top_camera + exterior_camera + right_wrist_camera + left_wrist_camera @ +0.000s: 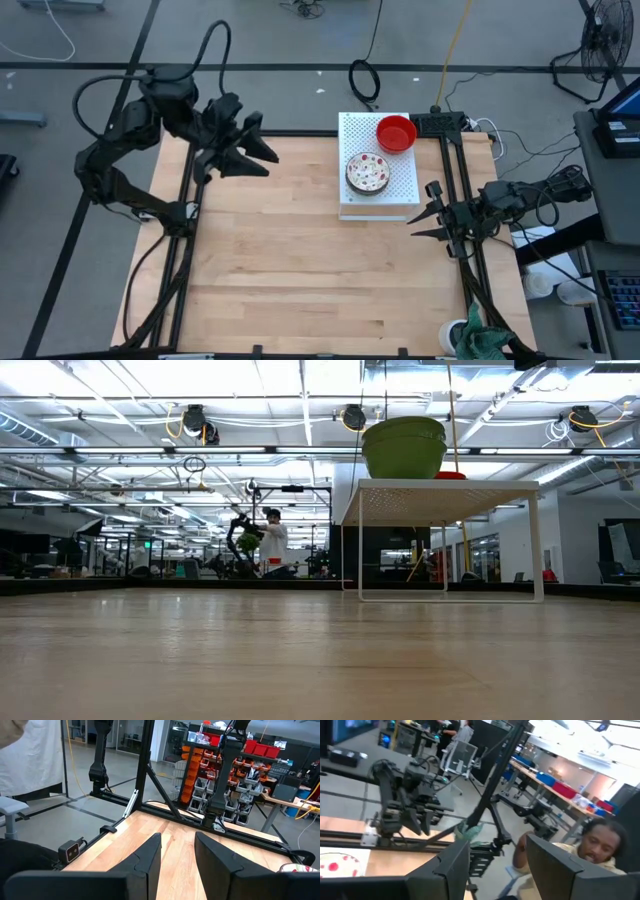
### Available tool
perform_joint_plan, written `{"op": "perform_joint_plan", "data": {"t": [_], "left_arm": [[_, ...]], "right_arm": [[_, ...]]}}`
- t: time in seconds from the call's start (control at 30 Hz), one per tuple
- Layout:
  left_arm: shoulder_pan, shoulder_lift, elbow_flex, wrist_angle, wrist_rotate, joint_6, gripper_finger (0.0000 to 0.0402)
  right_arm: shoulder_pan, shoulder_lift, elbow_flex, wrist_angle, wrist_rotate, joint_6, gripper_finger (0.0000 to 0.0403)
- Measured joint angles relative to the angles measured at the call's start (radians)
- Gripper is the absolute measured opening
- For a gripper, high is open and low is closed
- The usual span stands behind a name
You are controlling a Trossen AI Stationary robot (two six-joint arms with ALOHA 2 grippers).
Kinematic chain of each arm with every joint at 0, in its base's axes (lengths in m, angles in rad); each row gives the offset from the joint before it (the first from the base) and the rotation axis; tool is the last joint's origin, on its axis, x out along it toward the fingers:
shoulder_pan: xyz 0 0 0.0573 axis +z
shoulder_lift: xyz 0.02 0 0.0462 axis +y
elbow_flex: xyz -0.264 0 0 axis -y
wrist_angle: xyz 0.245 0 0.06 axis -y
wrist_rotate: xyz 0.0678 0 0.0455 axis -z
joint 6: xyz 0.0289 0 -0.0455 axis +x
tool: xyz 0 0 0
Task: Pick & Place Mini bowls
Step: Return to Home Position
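Observation:
A plain red mini bowl (396,133) and a white mini bowl with red speckles (368,172) stand on their bases on the white perforated board (400,190) at the table's far right. In the low view the speckled bowl (403,447) shows a green outside on the raised board (440,490). A second green bowl is nested under the speckled bowl. My left gripper (262,152) hangs open over the far left of the table, pointing at the board. My right gripper (428,210) is open just right of the board's near corner. The speckled bowl also shows in the wrist views (337,862) (300,868).
The board stands on thin white legs (360,545) above the wooden tabletop (300,260). Black frame rails (470,260) run along the table's left and right sides. A green cloth (485,340) lies at the near right corner. A person (600,845) sits at the table's near side.

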Motion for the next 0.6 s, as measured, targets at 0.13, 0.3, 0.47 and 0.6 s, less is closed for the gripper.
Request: {"op": "perform_joint_plan", "data": {"t": [0.13,0.3,0.47,0.6], "left_arm": [[0.000,0.002,0.000,0.021,-0.041,-0.008,0.0193],[0.000,0.001,0.000,0.034,-0.178,0.015,0.0193],[0.000,0.001,0.000,0.034,-0.276,0.016,0.0193],[0.000,0.001,0.000,0.034,-0.319,0.039,0.0193]], "right_arm": [[0.000,0.000,0.000,0.000,0.000,0.000,0.0105],[0.000,0.000,0.000,0.000,0.000,0.000,0.0105],[0.000,0.000,0.000,0.000,0.000,0.000,0.0105],[0.000,0.000,0.000,0.000,0.000,0.000,0.0105]]}}
